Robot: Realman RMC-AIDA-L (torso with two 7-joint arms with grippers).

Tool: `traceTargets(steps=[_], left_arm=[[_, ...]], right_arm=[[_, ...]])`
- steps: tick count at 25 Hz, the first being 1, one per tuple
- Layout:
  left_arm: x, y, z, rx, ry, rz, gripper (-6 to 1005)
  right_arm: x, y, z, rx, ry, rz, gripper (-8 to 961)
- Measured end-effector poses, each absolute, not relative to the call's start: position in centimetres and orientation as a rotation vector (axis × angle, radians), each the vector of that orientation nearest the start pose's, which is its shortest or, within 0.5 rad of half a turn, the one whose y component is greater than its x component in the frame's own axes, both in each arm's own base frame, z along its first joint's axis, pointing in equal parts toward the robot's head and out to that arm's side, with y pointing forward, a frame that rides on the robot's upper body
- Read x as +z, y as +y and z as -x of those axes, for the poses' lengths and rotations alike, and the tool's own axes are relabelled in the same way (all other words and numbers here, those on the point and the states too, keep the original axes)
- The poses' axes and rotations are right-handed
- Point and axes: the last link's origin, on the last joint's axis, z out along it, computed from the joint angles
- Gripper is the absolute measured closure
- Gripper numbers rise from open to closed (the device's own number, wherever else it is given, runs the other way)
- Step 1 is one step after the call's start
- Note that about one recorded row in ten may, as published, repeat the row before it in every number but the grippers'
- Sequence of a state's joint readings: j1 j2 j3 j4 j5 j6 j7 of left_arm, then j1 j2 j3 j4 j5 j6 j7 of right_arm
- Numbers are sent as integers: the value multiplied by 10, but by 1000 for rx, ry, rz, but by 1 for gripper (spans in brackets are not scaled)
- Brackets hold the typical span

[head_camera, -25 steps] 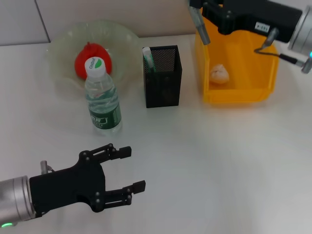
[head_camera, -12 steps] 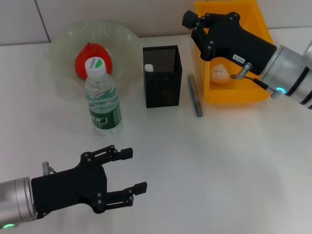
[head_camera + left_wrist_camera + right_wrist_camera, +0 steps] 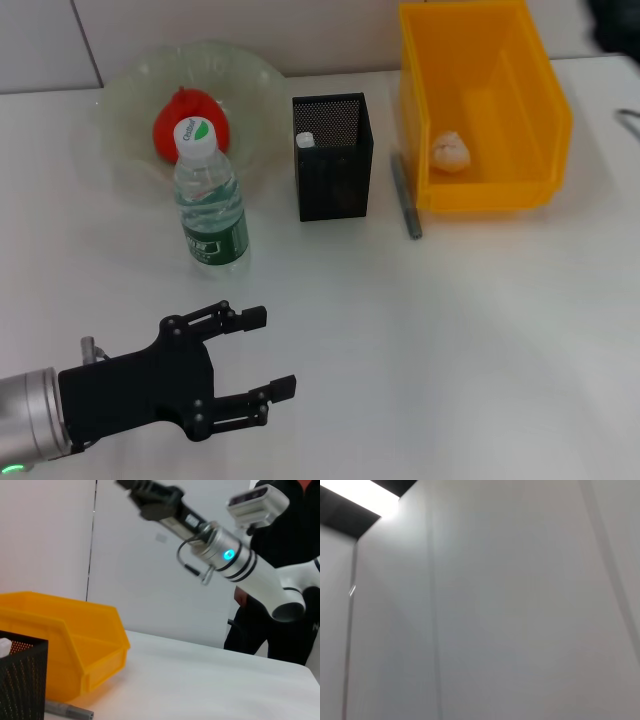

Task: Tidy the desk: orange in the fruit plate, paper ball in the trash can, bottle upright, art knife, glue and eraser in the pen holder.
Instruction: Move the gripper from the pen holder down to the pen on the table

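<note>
The grey art knife [image 3: 405, 195] lies flat on the white surface [image 3: 470, 330], in the gap between the black mesh pen holder [image 3: 333, 156] and the yellow trash can [image 3: 483, 105], apparently touching the can's foot. A paper ball [image 3: 451, 150] sits inside the can. The bottle [image 3: 209, 195] stands upright before the fruit plate [image 3: 130, 110] holding the orange [image 3: 170, 118]. The left tool [image 3: 262, 352] hovers low, fingers spread. The right tool [image 3: 145, 495] is raised high; its state is unclear.

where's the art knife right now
In the head view, the art knife lies flat on the table, in the gap between the black pen holder and the yellow bin.
</note>
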State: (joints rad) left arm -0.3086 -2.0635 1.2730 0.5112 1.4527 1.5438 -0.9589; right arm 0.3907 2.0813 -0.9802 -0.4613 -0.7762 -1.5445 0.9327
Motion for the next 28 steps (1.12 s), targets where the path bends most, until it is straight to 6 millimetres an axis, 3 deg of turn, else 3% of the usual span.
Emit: traceTargets(steps=[1, 3, 4, 10, 11, 17, 21, 24, 28], left_arm=[[-55, 250, 271, -923, -334, 2790, 196], [-55, 250, 272, -921, -328, 2789, 196], [-55, 249, 271, -927, -314, 2788, 196], [-55, 248, 271, -936, -295, 2784, 196], [-55, 248, 271, -935, -295, 2783, 196], [-55, 249, 271, -927, -291, 2780, 196], [-55, 249, 271, -921, -278, 2778, 196], [-56, 250, 272, -911, -278, 2774, 196], [-56, 249, 273, -909, -281, 2774, 196]], right_arm=[[74, 323, -262, 1481, 375, 1740, 954], [79, 315, -267, 1503, 363, 1716, 953], [85, 298, -274, 1536, 336, 1681, 953], [86, 263, -290, 1575, 330, 1638, 952], [85, 253, -300, 1585, 386, 1586, 952], [82, 234, -321, 1558, 494, 1518, 951], [76, 218, -327, 1510, 521, 1571, 950], [62, 210, -323, 1463, 522, 1734, 949], [57, 213, -317, 1432, 526, 1882, 949]])
